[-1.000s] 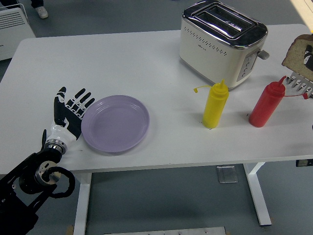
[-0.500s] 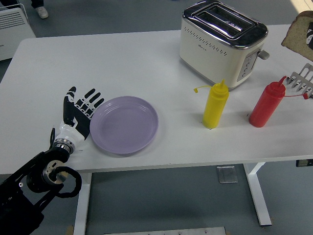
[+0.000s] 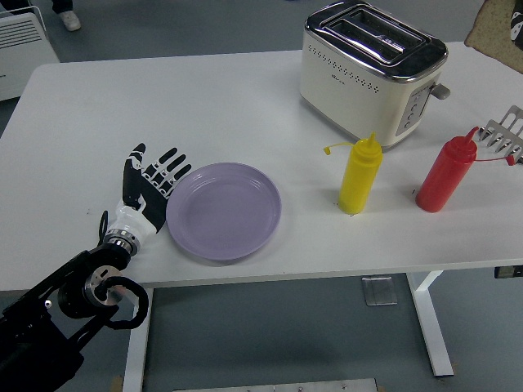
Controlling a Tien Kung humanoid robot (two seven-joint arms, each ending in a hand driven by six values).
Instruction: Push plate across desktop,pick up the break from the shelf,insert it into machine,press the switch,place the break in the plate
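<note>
Plate (image 3: 225,211) is sitting near the table's (image 3: 204,98) front edge, left hand (image 3: 147,186) lying flat against its left rim, fingers spread; bread (image 3: 494,24) is showing at the top right corner, right of the toaster (image 3: 372,69)

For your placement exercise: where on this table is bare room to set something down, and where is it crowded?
Bare: the far left of the table, behind the plate and left of the toaster. Crowded: the right, around the toaster, yellow bottle and red bottle.
</note>
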